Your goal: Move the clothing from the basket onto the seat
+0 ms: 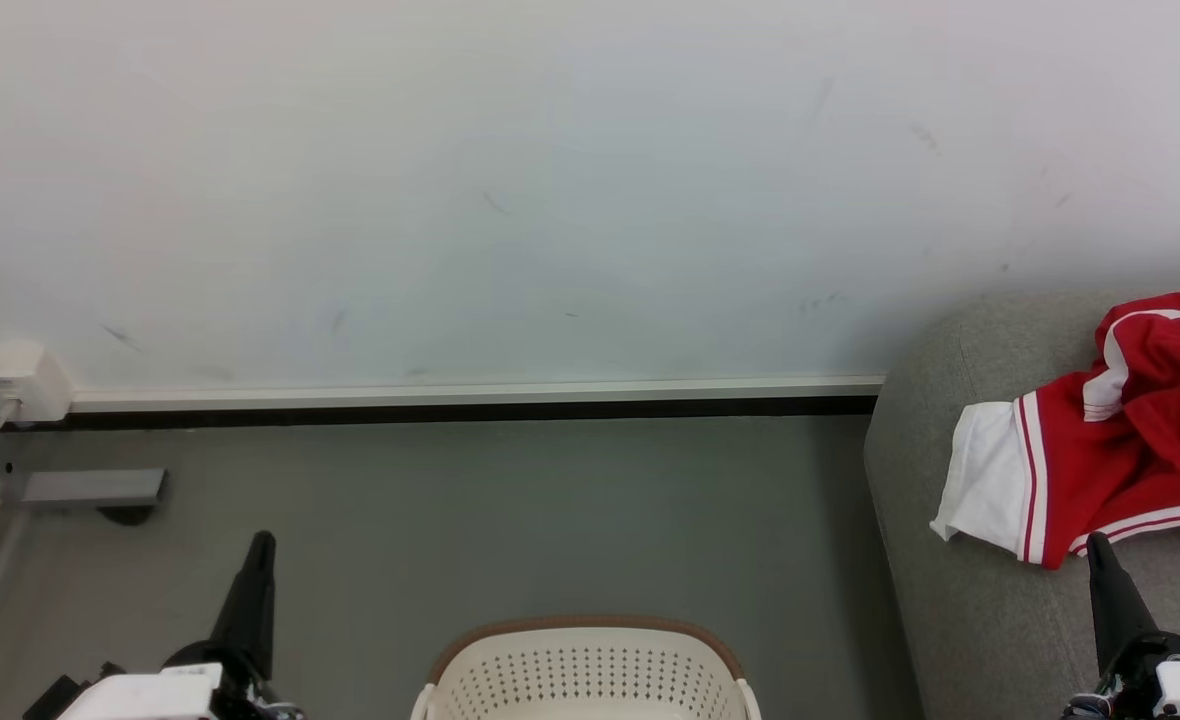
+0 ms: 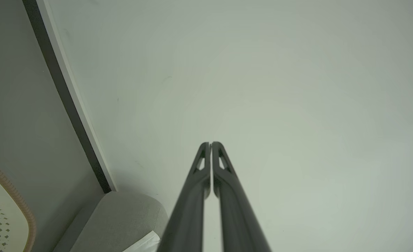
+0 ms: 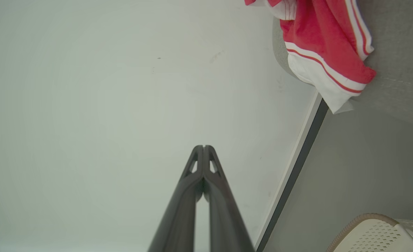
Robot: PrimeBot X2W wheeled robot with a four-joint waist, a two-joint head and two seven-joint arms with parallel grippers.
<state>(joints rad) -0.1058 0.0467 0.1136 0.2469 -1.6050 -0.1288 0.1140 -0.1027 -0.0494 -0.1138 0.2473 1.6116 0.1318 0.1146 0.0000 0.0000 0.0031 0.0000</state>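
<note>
Item 1. The red garment (image 1: 1130, 450), with white panels and striped trim, lies crumpled on the light grey sofa (image 1: 950, 630) at the right edge of the head view. One white panel reaches toward the sofa's rounded outer edge. The garment is well apart from the basket.

Item 2. The cream laundry basket (image 1: 590, 665) with brown rim stands on the grey floor (image 1: 510, 510) at bottom centre, between the two arms and just beside the sofa. Only its far perforated wall is in view.

Item 3. The left gripper (image 1: 261, 542) has its fingers pressed together at the tips and holds nothing. In its wrist view it points at the pale wall (image 1: 510, 180).

Item 4. The right gripper (image 1: 1097, 542) likewise has its fingers closed tip to tip with nothing held. In the head view its tip shows just below the garment's striped hem. In its wrist view it points at bare wall, apart from the cloth.

Item 5. A white skirting board (image 1: 470, 390) runs along the wall foot, and a white socket box (image 1: 12, 380) sits at far left
</note>
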